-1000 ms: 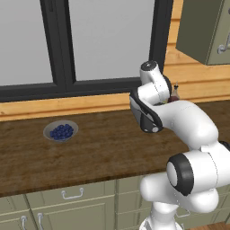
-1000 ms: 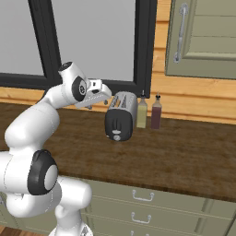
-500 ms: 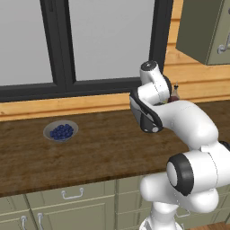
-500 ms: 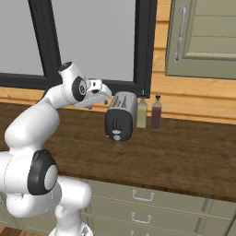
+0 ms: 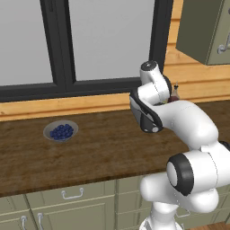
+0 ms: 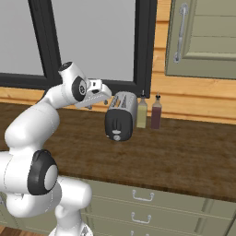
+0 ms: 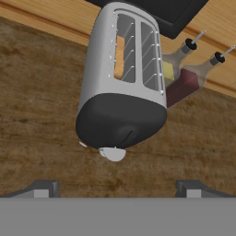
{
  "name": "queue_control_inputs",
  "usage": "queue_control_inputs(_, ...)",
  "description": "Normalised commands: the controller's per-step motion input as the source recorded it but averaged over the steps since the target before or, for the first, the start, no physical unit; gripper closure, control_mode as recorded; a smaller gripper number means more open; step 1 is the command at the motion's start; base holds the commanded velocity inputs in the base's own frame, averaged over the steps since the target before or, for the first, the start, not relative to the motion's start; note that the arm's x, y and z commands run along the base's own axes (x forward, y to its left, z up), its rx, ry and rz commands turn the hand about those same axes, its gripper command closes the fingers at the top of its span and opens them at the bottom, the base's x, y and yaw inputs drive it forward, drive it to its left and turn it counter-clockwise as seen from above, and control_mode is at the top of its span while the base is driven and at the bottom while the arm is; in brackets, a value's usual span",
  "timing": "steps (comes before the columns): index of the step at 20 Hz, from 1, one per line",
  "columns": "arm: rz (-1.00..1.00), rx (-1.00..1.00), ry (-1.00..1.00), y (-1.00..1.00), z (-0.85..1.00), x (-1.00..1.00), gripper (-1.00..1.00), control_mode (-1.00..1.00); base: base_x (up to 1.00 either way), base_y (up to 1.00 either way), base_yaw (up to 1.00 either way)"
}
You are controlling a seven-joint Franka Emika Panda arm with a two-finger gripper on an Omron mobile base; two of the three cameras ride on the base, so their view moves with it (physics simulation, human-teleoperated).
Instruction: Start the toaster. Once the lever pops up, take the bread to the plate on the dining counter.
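One hand (image 6: 105, 92) hovers wide open, just left of the toaster (image 6: 120, 116) at frame centre.
Bread (image 7: 119, 57) sits in the toaster's left slot; a bowl (image 5: 60, 131) of berries rests left on the table (image 5: 99, 148).

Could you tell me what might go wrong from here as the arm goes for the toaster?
1. The open end effector hangs short of the toaster; a push that misses the small lever could shove the toaster along the counter.
2. Two bottles stand right beside the toaster and could be knocked over.
3. The bread sits deep in one slot, leaving little to grip later.
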Motion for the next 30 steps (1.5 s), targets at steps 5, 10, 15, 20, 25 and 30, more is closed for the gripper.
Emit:
queue_control_inputs(5, 0.00, 0.00, 0.00, 0.00, 0.00, 0.00, -1.00, -1.00, 0.00, 0.00, 0.00)
queue_control_inputs(10, 0.00, 0.00, 0.00, 0.00, 0.00, 0.00, -1.00, -1.00, 0.00, 0.00, 0.00)
queue_control_inputs(15, 0.00, 0.00, 0.00, 0.00, 0.00, 0.00, -1.00, -1.00, 0.00, 0.00, 0.00)
queue_control_inputs(20, 0.00, 0.00, 0.00, 0.00, 0.00, 0.00, -1.00, -1.00, 0.00, 0.00, 0.00)
queue_control_inputs(25, 0.00, 0.00, 0.00, 0.00, 0.00, 0.00, -1.00, -1.00, 0.00, 0.00, 0.00)
queue_control_inputs(30, 0.00, 0.00, 0.00, 0.00, 0.00, 0.00, -1.00, -1.00, 0.00, 0.00, 0.00)
